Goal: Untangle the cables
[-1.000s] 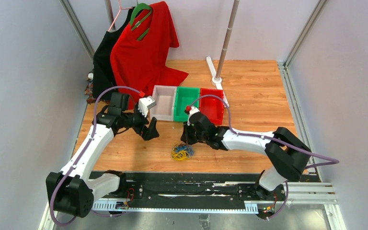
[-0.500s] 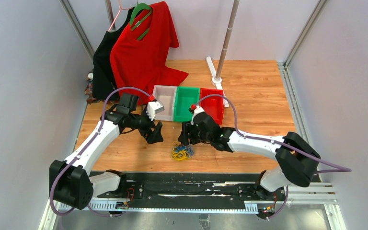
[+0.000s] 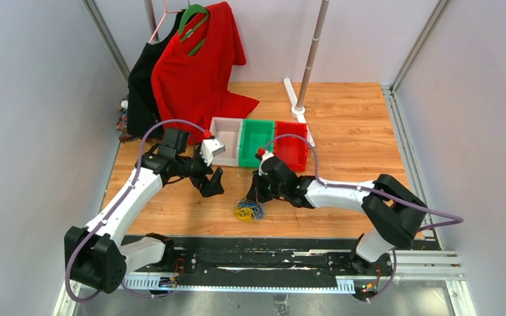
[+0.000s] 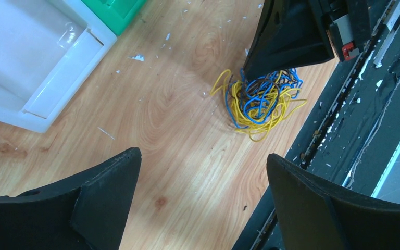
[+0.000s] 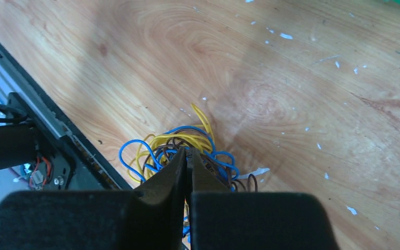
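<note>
The tangled yellow, blue and brown cables (image 4: 260, 101) lie near the 6 o'clock edge of the worktop (image 4: 177, 135), partly hidden beneath the right gripper (image 5: 187, 155), whose jaws are pressed together among the strands, any pinched wire indiscernible, while the left gripper (image 4: 200, 156), at their 10 o'clock, hovers with jaws spread.

No legible text in any view, no labels, brand names, numbers or signs that can be read, any small markings too blurred or too small to make out
</note>
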`<state>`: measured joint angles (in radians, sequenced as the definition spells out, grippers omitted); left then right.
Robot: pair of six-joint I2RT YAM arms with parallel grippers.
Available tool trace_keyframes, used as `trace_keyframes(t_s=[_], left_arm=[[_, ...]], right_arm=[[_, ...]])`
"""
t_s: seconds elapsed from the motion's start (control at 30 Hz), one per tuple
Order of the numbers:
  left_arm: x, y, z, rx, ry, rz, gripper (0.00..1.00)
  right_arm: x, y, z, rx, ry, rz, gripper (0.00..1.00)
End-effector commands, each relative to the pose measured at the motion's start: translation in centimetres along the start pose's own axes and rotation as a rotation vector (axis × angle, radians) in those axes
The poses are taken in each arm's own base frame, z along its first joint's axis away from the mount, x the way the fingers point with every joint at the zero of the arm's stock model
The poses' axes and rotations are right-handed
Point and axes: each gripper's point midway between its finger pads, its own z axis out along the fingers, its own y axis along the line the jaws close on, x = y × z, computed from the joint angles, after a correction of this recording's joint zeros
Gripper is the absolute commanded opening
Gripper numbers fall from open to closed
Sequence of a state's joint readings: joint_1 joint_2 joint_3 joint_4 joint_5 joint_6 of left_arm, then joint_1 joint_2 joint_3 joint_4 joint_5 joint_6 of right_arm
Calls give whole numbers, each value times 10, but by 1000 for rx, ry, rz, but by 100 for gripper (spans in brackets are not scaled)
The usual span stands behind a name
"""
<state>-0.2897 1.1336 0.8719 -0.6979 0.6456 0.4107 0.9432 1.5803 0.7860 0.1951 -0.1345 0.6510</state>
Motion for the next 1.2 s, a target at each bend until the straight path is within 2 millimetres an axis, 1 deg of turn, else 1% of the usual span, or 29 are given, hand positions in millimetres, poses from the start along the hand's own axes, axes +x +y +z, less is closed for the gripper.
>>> trace_keyframes(t_s=[0.0, 0.17, 0.3, 0.43, 0.53, 0.63, 0.8, 0.87, 0.93, 0.97, 1.0, 1.07, 1.17], left_arm=[[-21, -7, -9, -2, -50, 27, 95], [-30, -21, -15, 47, -74, 41, 95], [-33, -34, -17, 84, -60, 74, 94], [-35, -45, -16, 124, -66, 95, 92], [-35, -52, -14, 159, -67, 103, 88], [-38, -60, -14, 199, -81, 124, 84], [-42, -76, -19, 273, -117, 150, 78], [-43, -80, -20, 295, -128, 151, 75], [-43, -84, -22, 310, -137, 151, 68], [-44, -85, -23, 314, -141, 154, 64], [-44, -87, -24, 318, -146, 157, 58], [-46, -88, -25, 320, -150, 153, 49], [-50, -94, -30, 332, -170, 134, 45]], right_arm=[[-26, 24, -16, -100, -71, 1, 1], [-38, 42, -34, -158, -97, -3, 1], [-50, 58, -47, -210, -125, -10, 1], [-65, 77, -62, -273, -161, -25, 1], [-76, 98, -73, -355, -184, -31, 0], [-81, 118, -82, -452, -181, -33, 1], [-93, 145, -97, -572, -196, -20, 0], [-98, 151, -101, -597, -204, -17, 1], [-101, 157, -105, -621, -213, -9, 1], [-103, 160, -108, -638, -219, -5, 1], [-106, 164, -110, -657, -226, -2, 1], [-108, 168, -112, -684, -227, 6, 1], [-108, 174, -114, -721, -220, 20, 0]])
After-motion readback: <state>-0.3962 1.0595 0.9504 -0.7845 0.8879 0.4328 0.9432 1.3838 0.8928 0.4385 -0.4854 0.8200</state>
